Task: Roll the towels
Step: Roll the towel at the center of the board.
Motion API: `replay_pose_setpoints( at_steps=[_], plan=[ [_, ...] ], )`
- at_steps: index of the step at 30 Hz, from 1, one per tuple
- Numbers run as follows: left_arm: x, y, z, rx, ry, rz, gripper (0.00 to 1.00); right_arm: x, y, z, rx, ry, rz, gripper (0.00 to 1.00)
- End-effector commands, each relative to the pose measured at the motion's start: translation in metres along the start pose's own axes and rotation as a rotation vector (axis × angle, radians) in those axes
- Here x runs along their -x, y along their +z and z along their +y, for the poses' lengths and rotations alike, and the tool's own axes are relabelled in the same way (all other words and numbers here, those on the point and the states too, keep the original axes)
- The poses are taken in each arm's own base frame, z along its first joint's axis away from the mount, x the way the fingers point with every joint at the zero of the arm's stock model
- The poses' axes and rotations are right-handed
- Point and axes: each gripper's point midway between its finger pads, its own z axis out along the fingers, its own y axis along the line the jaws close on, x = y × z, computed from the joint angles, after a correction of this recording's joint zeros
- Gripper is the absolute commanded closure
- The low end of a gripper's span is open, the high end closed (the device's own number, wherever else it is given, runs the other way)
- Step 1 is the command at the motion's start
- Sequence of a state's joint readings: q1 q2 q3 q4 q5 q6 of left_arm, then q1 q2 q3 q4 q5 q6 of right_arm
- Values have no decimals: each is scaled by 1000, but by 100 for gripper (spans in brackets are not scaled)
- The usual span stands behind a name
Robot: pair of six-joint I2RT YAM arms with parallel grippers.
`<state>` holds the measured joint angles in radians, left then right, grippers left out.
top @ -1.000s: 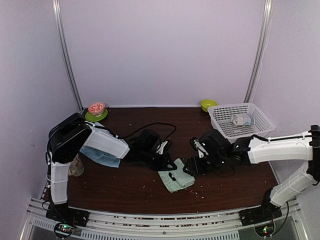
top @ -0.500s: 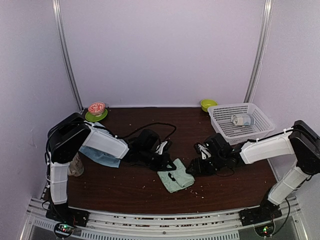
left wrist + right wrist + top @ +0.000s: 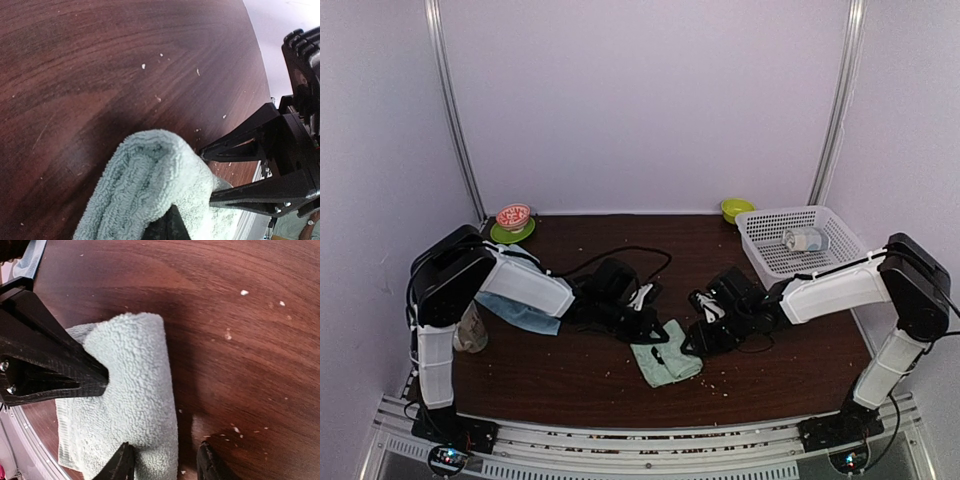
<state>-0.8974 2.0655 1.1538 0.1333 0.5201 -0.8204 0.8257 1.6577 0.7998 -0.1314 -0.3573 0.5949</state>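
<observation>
The sage-green towel (image 3: 665, 362) lies partly folded on the brown table, with its dark printed mark facing up. My left gripper (image 3: 645, 326) is at its far left edge. In the left wrist view the towel (image 3: 150, 180) bulges up in a fold over my left gripper (image 3: 167, 226), which is shut on it. My right gripper (image 3: 693, 340) is open at the towel's right edge. In the right wrist view (image 3: 165, 465) one finger sits on the towel (image 3: 135, 385) and the other on bare wood. The light blue towel (image 3: 523, 313) lies crumpled under my left arm.
A white basket (image 3: 840, 232) at the back right holds a mug (image 3: 805, 240) on its side. A green bowl (image 3: 735, 208) stands by its back left corner. A green plate with a red-and-white bowl (image 3: 513, 216) stands at the back left. A glass jar (image 3: 472, 332) stands by the left arm. Crumbs dot the table.
My right gripper has moved left and down to the green towel's right edge. The towel has shifted slightly towards the front left. The left gripper has hardly moved.
</observation>
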Motion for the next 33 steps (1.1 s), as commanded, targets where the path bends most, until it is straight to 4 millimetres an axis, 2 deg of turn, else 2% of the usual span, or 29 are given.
replay_pose_setpoints(
  at_steps=[1,8,12,17,23,28,30,31,33],
  plan=[
    [-39,-1,45,142,-74,101,100,-6,8,13,67,27,36,54],
    [-43,-3,50,161,-72,100,100,3,-4,21,228,189,-44,39],
    [-43,-3,50,160,-72,97,100,0,-5,27,305,275,-47,39],
    [-44,-3,48,158,-69,90,100,-14,4,22,337,362,-25,43],
    [-47,-2,48,163,-66,94,100,-26,16,23,357,405,22,59],
    [-46,-2,46,160,-62,92,100,-25,17,28,368,385,30,83],
    [-46,-4,44,161,-58,89,100,-22,15,23,314,347,20,97],
    [-45,-6,43,163,-54,87,100,-20,12,19,269,315,13,100],
    [-42,-12,39,167,-42,75,100,-15,2,10,158,245,2,100]
  ],
)
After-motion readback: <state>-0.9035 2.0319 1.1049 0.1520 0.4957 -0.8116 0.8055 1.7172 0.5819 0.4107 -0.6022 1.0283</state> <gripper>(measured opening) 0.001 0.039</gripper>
